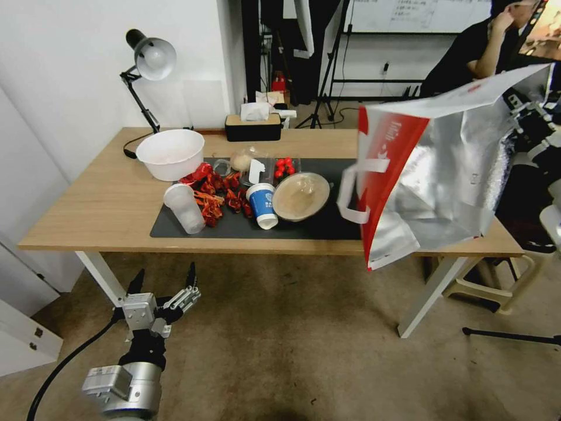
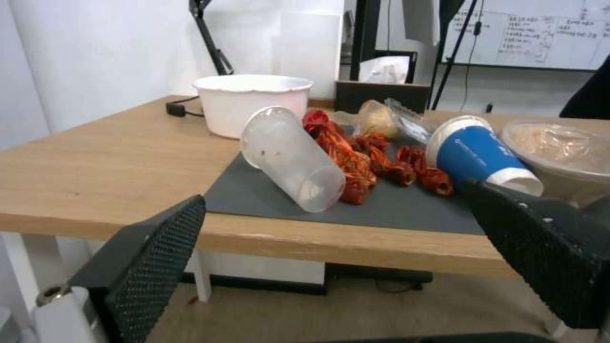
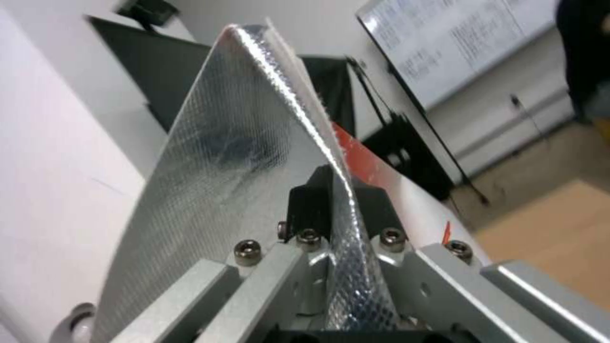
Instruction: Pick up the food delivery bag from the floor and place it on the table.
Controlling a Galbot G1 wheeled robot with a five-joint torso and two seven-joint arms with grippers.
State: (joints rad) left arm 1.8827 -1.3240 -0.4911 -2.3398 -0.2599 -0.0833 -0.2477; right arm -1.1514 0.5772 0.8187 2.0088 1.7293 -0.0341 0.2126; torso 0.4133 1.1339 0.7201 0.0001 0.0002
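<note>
Clamped on a foil-lined wall of the food delivery bag (image 1: pixel 432 169), the right gripper (image 3: pixel 333 200) holds it tilted in the air over the table's (image 1: pixel 87 216) right end, seemingly to clear the edge, while the left gripper (image 1: pixel 163 286) hangs spread and empty below the table's front.

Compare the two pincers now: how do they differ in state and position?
The left pincer is open, holds nothing and sits low over the floor; the right pincer is shut on the food delivery bag, raised at the table end.
</note>
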